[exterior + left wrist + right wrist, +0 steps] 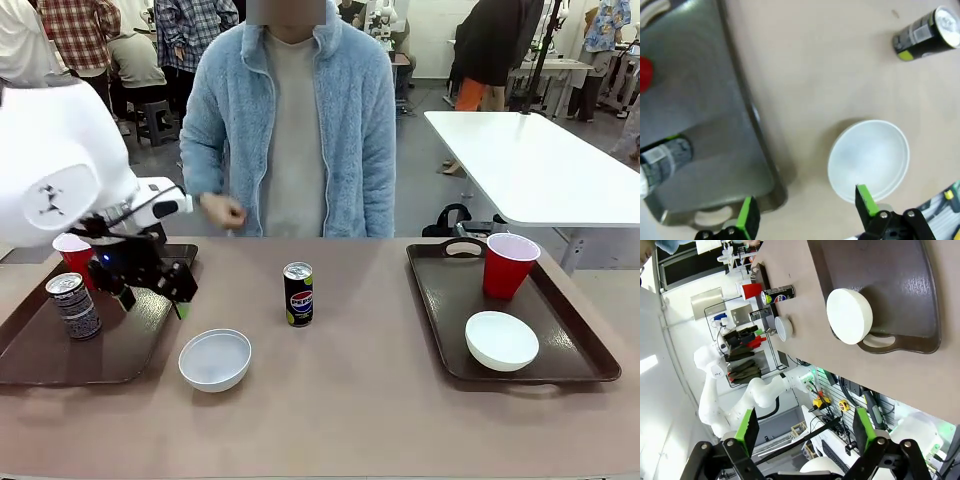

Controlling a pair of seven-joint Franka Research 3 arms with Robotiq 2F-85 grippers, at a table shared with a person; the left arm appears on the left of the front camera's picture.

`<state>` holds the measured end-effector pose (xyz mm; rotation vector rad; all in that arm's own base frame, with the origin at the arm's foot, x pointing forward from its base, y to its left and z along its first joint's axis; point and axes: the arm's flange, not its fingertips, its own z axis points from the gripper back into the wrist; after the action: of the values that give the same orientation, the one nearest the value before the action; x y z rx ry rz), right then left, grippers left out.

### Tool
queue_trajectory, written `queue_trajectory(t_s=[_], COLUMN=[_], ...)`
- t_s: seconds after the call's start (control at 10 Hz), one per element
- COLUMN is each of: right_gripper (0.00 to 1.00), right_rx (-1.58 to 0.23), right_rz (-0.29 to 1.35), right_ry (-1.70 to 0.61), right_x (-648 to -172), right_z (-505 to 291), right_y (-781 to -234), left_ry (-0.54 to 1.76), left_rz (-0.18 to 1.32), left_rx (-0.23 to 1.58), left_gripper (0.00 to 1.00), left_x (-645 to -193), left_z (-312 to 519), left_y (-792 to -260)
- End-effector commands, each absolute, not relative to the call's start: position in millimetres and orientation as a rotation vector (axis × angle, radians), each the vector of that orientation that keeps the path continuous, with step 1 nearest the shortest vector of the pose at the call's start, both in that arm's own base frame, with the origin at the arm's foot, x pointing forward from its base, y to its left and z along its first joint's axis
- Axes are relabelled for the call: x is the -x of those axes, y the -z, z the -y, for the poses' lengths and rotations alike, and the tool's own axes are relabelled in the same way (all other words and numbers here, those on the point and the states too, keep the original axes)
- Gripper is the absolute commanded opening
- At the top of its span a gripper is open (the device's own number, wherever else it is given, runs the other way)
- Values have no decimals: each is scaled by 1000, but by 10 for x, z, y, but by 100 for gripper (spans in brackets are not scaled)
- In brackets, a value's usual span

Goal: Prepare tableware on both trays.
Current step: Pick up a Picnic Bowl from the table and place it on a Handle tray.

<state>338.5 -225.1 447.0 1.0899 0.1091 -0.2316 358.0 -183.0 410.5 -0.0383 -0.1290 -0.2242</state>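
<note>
Next move: lower the left fingers (865,200) onto the loose bowl (215,358), one inside the rim and one outside. Pinch lightly, lift it over the tray rim, and set it on bare tray floor.
Loose bowl: round, white, shallow and upright, on the worktop near its front edge, left of centre.
Left fingers: spread wide and empty, over the left tray's (120,345) right edge, just beside that bowl.
Right fingers (747,425): wide apart, holding nothing, well apart from the right tray (440,300).
Left tray: carries a dark can (74,305) and a red cup (75,255).
Right tray: white bowl (501,340) nearer the front, red cup (510,265) behind it.
Pepsi can (298,294): slim, dark, upright at mid-worktop between the trays, probably bound for the right tray.
</note>
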Motion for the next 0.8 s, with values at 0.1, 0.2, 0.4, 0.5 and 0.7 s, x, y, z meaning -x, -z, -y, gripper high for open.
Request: queue_trajectory(t_s=[0.1,0.2,0.4,0.5,0.7], right_gripper=[99,99,99,99,99], right_rx=[-1096,-1096,-1096,-1096,-1096], right_rz=[-105,-105,-105,-105,-105], right_ry=[230,230,230,230,230], right_x=[-3355,-3355,-3355,-3355,-3355], right_z=[2228,2228,2228,2228,2228], right_y=[-4482,-4482,-4482,-4482,-4482], left_ry=[236,253,287,301,313], left_rz=[93,77,41,29,17], left_rx=[63,78,114,101,104], left_gripper=[100,100,93,43,0], left_x=[-3532,-3518,-3453,-3442,-3435], left_z=[2091,2107,2128,2141,2151], left_y=[-3714,-3614,-3463,-3406,-3382])
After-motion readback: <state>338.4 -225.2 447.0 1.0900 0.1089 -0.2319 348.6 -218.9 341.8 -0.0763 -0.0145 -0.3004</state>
